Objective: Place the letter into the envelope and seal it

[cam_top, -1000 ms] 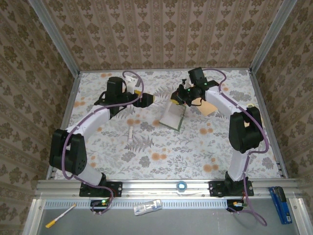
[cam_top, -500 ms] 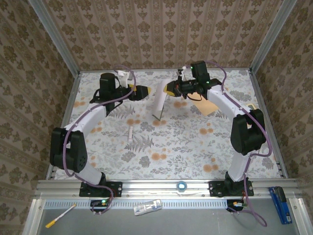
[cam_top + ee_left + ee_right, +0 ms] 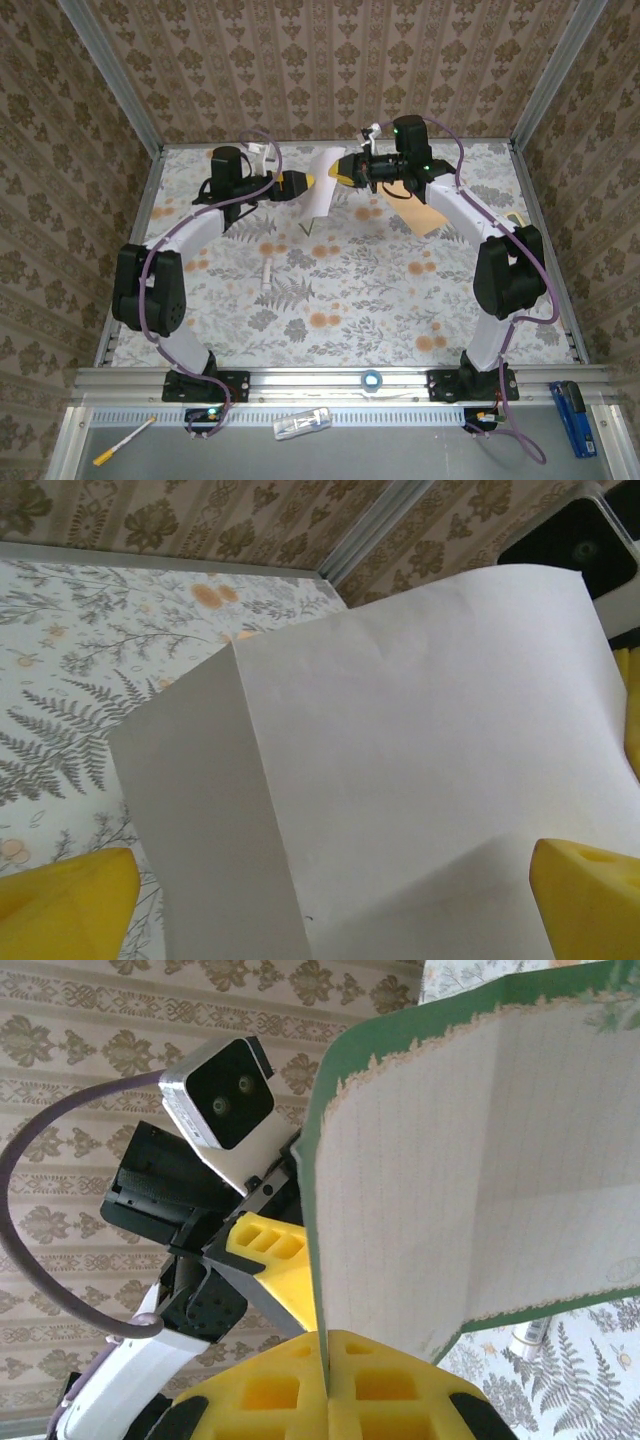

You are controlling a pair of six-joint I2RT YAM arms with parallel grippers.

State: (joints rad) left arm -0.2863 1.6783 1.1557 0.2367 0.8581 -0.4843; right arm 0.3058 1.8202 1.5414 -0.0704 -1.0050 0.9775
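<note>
Both arms have moved since a second ago. The right gripper [image 3: 347,176] has carried the whitish, green-bordered paper letter [image 3: 322,185] up off the floral tablecloth [image 3: 330,290] toward the far middle. The left gripper [image 3: 301,183] has swung in just beside it. The right jaws are clamped on the sheet's edge, so it hangs upright in the air. The left fingers [image 3: 60,905] stand spread with the sheet between them, not pinching. I read this as a handover or re-grip before insertion. The plain tan paper envelope [image 3: 428,218] lies flat under the right forearm, not yet filled.
</note>
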